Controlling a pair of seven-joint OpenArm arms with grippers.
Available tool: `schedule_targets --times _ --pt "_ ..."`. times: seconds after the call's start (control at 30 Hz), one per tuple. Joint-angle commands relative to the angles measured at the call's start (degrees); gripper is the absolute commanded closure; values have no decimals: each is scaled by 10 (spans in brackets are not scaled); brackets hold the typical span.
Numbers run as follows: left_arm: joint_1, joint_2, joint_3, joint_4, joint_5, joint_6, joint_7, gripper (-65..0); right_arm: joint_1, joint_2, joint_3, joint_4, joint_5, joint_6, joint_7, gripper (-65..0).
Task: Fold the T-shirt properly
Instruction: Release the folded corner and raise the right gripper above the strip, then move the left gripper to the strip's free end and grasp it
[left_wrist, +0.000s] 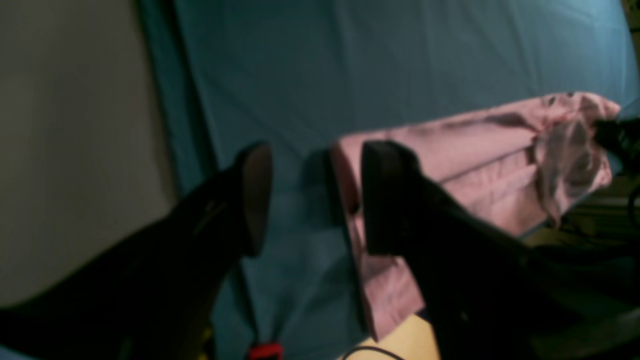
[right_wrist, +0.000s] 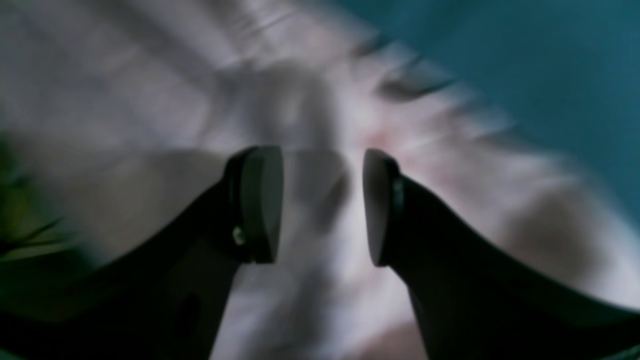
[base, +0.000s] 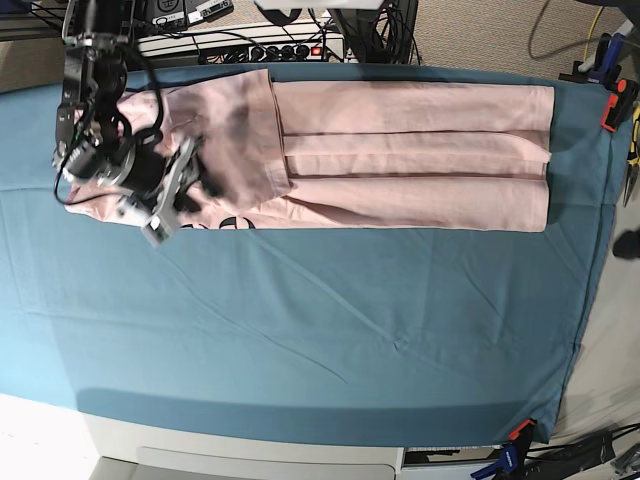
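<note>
The pale pink T-shirt (base: 420, 150) lies folded into a long strip along the table's far edge, with black lettering peeking out near its left end. My right gripper (base: 185, 190) hovers over that left end. In the right wrist view it (right_wrist: 320, 205) stands open, with blurred pink T-shirt (right_wrist: 310, 100) cloth below and nothing between the fingers. My left gripper (left_wrist: 320, 200) is open too, above the teal cloth at the T-shirt's (left_wrist: 475, 150) other end. One of its fingers (left_wrist: 385, 200) overlaps the shirt's edge in that view, and I cannot tell if it touches.
The teal table cloth (base: 320, 320) covers most of the table. Red clamps (base: 612, 105) (base: 520, 430) grip its right corners, and another clamp (left_wrist: 265, 350) shows in the left wrist view. Cables and electronics (base: 250, 45) sit behind the far edge.
</note>
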Motion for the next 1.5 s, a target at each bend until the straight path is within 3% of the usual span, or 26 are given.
schedule_targets --times 0.0,0.17,0.33,0.53,0.8,1.13,1.47 --pt "-3 -9 -5 7 -14 -1 -8 -298 14 7 5 10 -22 -20 21 -267" --pt "14 25 -5 7 -14 -1 -18 -298 27 7 5 10 -167 -120 66 -267" --pt "19 38 -5 7 0 16 -18 -298 24 7 5 10 -237 -173 67 -267" --pt "68 35 -2 7 -8 41 -16 -298 23 7 5 10 -240 -173 70 -267" --pt "126 36 -2 7 -14 27 17 -298 23 7 5 10 -236 -173 76 -267" --pt "165 38 -2 7 -14 28 17 -298 23 7 5 9 -233 -173 76 -267" --pt "169 96 -2 7 -14 28 13 -299 23 7 5 9 -221 -173 76 -267"
